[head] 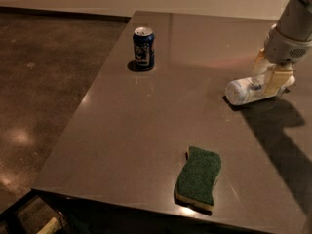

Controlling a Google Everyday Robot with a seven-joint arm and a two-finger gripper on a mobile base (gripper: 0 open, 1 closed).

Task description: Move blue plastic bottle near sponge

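Observation:
The blue plastic bottle (243,90) lies on its side on the grey table (146,130) at the right, white cap end pointing right. My gripper (269,76) is down over the bottle's right half, with the arm rising to the upper right. The sponge (199,177), green scrub top over a yellow base, lies flat near the table's front edge, well in front of and left of the bottle.
A dark blue soda can (144,47) stands upright at the table's back left. The table's left and front edges drop to a brown polished floor (44,82). The arm casts a long shadow (282,135) across the right side.

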